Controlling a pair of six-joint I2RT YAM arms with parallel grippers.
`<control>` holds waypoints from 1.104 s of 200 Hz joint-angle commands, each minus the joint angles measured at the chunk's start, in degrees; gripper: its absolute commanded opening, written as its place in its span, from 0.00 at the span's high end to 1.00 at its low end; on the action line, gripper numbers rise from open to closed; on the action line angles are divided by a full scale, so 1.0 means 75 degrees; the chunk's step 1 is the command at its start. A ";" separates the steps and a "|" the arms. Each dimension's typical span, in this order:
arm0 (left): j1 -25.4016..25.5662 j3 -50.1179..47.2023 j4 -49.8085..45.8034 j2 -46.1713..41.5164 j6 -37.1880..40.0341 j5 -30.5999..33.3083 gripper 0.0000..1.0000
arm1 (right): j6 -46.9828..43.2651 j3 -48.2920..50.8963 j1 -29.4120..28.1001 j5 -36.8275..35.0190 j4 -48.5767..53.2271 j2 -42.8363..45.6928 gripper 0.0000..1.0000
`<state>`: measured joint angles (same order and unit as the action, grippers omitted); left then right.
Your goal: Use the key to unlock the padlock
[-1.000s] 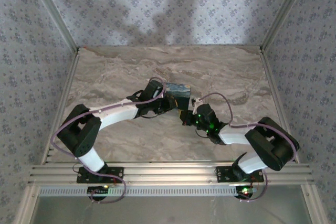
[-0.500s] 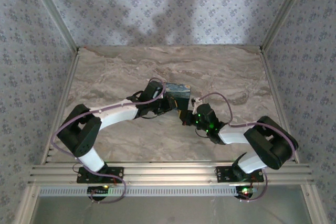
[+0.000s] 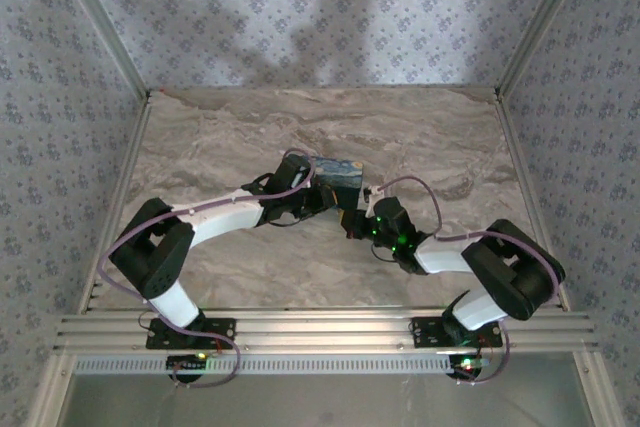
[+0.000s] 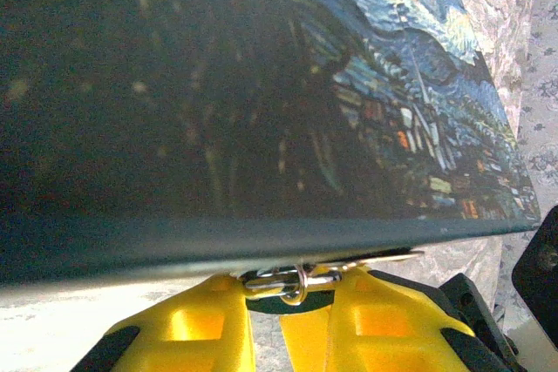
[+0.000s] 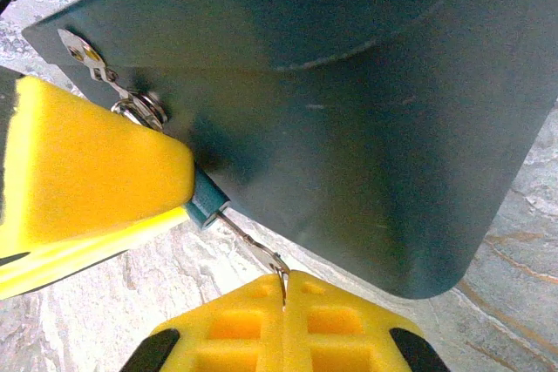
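**Teal padlock gripped, key at its end: the grip is the weak link**

Yellow pads of the left claw [image 4: 292,324] are closed around the padlock [image 5: 206,203]. In the right wrist view only a small teal corner of it peeks out past one left finger [image 5: 87,180], tight against the dark side of the box [image 5: 375,128], just below the box's metal clasp [image 5: 85,57]. The right claw [image 5: 282,298] is shut on the key [image 5: 251,246], a thin strip of metal pinched at its tail where the two pads meet. The key runs slantwise up from the right claw to the exposed end of the padlock and appears to touch it. How deep it sits in the keyhole cannot be told.

The likely trouble is slip. The key is held by very little of its length, so a push that is off the keyhole's line could pivot it between the pads or bend it. A turn could also spin the pads around the key instead of turning it. The padlock hangs by its loop at the clasp, so if the left claw's hold is light, twisting may rotate the whole body rather than the lock. A hard push could also shove the box across the marble table [image 3: 230,137].

From above, both claws meet at the box's near edge, the right claw [image 3: 356,224] just beside the left claw [image 3: 326,199].
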<state>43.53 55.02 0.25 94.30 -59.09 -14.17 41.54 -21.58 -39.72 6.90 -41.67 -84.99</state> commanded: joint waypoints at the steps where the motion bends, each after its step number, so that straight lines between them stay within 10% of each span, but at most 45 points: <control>1: 0.0085 -0.0017 0.0283 0.0082 -0.0078 -0.0049 0.91 | -0.0164 -0.0359 -0.0006 0.0100 -0.0396 -0.0108 1.00; 221: -0.0040 -0.0068 0.0582 0.0856 -0.0077 -0.0391 0.92 | -0.0123 -0.0447 0.0287 0.0449 -0.1306 -0.1321 1.00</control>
<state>43.03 55.02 3.33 98.78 -59.16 -13.47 39.48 -24.58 -37.85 9.89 -45.23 -93.01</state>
